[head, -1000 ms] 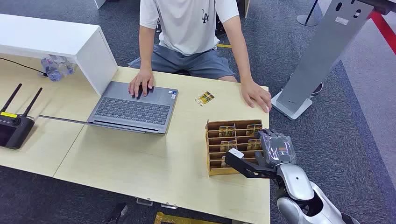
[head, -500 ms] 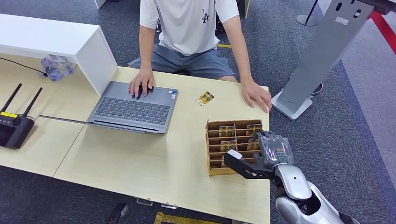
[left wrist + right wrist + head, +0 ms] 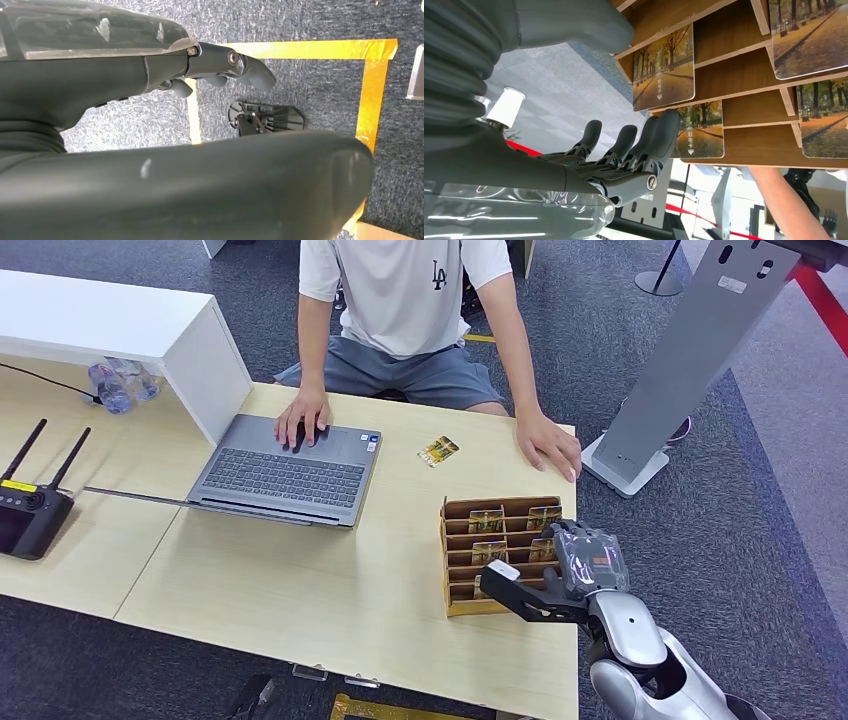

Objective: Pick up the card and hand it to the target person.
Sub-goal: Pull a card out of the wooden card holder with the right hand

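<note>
A brown wooden card holder (image 3: 446, 558) stands near the table's right front corner, with autumn-picture cards (image 3: 487, 519) in its slots. One more card (image 3: 438, 450) lies loose on the table near the person. My right hand (image 3: 577, 562) hovers at the holder's right side, thumb stretched over the front slots, holding nothing. In the right wrist view its fingers (image 3: 659, 140) reach up beside a card (image 3: 704, 131) in the holder (image 3: 744, 75). My left hand (image 3: 220, 70) hangs over the floor with nothing in it.
A person in a white shirt (image 3: 400, 290) sits across the table, one hand on a grey laptop (image 3: 285, 472), the other hand (image 3: 548, 443) flat just beyond the holder. A black controller (image 3: 30, 515) lies far left. A white shelf (image 3: 120, 325) stands at the back left.
My right hand has edged slightly down and left against the holder's right side. The person and the cards have not moved.
</note>
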{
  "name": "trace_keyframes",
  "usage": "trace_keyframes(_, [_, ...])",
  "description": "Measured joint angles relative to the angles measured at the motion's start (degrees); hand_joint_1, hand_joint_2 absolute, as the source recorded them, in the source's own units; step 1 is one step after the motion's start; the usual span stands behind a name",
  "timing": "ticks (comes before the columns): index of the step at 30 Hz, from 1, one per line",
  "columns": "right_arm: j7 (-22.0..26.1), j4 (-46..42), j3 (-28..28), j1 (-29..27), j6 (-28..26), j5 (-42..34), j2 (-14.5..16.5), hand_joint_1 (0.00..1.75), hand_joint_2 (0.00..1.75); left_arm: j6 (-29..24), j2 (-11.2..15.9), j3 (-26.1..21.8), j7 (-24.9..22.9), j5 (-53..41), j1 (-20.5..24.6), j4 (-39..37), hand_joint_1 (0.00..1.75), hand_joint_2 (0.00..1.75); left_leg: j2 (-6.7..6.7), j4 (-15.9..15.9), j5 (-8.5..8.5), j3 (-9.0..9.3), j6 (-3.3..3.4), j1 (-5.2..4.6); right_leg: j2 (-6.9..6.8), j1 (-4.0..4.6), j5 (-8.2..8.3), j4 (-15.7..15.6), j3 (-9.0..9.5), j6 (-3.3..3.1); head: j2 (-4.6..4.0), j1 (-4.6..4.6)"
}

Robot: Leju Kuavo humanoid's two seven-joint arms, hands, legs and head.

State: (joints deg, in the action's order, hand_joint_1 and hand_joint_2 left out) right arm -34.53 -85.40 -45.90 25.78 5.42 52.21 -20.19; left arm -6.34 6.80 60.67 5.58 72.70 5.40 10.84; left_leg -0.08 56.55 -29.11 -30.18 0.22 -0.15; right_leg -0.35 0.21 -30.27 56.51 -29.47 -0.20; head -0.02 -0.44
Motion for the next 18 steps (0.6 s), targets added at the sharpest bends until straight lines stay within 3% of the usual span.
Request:
trace_keyframes(4, [0.0, 0.2, 0.0, 0.1, -0.1, -0.1, 0.0, 0.66, 1.75, 0.1, 0.0, 0.0, 0.1, 0.0, 0.0, 0.0, 0.0, 0.0, 0.0, 0.0, 0.0, 0.0, 0.0, 0.0, 0.0, 0.0, 0.0, 0.0, 0.0, 0.0, 0.0, 0.0])
trace_keyframes(18, [0.0, 0.9, 0.0, 0.2, -0.6, -0.9, 0.0, 0.79, 1.75, 0.1, 0.0, 0.0, 0.1, 0.3, 0.0, 0.0, 0.0, 0.0, 0.0, 0.0, 0.0, 0.01, 0.0, 0.0, 0.0, 0.0, 0.0, 0.0, 0.01, 0.0, 0.0, 0.0])
